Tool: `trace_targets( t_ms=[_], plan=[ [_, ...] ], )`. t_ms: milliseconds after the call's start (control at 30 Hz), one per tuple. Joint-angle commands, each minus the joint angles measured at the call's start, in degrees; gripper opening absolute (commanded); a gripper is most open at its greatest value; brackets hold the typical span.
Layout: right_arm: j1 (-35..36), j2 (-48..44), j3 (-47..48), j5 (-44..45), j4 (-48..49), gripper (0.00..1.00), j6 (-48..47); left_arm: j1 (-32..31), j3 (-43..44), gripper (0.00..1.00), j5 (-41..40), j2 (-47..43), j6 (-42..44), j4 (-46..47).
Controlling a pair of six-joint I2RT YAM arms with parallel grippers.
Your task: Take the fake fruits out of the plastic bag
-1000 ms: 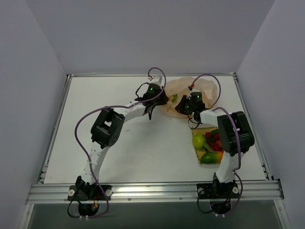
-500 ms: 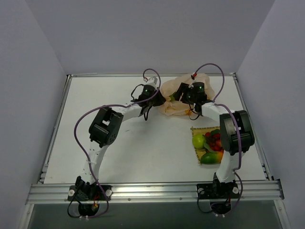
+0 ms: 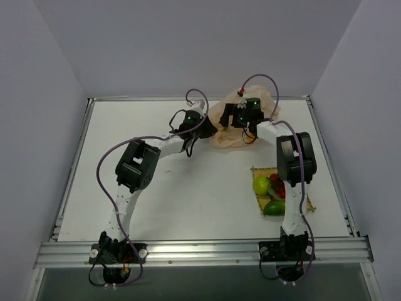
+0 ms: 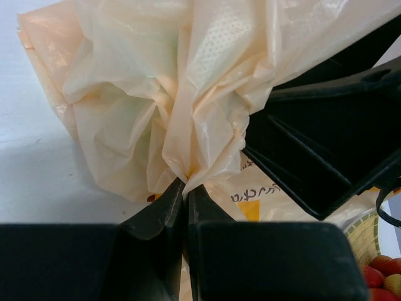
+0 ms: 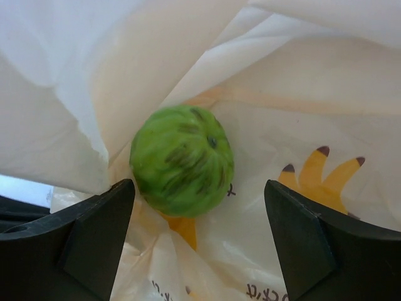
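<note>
The cream-peach plastic bag [image 3: 224, 133] lies crumpled at the back middle of the table. My left gripper [image 4: 186, 183] is shut on a bunched fold of the plastic bag [image 4: 156, 94] at its left edge. My right gripper [image 5: 197, 195] is open inside the bag's mouth, one finger on each side of a round green striped fruit [image 5: 182, 160] lying on the printed plastic. In the top view the right gripper [image 3: 235, 119] is above the bag, with the left gripper [image 3: 210, 130] beside it. More fake fruits rest outside the bag: a green one [image 3: 261, 185], red ones [image 3: 279, 188] and a mango-like one [image 3: 274, 207].
The fruits outside the bag sit on a square woven yellow mat [image 3: 310, 207] at the right, near the right arm's base. The right gripper's black body [image 4: 326, 144] is close to the left gripper. Raised rails border the table.
My right gripper has moved back and left into the bag's mouth, and its jaws have opened. The left gripper has shifted slightly back-left, still pinching the bag.
</note>
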Motion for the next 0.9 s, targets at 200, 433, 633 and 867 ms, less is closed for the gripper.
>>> trace_targets(
  t_ms=[200, 433, 633, 867],
  plan=[
    [-0.36, 7.09, 5.83, -13.29, 5.58, 0.87, 1.81, 1.78, -0.51, 0.02, 1.46, -4.15, -0.07, 1.00],
    [-0.01, 10.44, 6.90, -14.19, 17.01, 0.77, 10.26, 2.66, -2.53, 0.02, 0.76, -5.56, 0.55, 0.56],
    [0.43, 5.70, 3.65, -6.54, 15.26, 0.31, 7.71, 2.92, -2.44, 0.02, 0.23, -6.00, 0.73, 0.38],
    [1.22, -7.99, -10.14, 2.77, 14.56, 0.31, 7.35, 2.66, -0.07, 0.02, 0.05, -4.77, -1.99, 1.96]
  ],
)
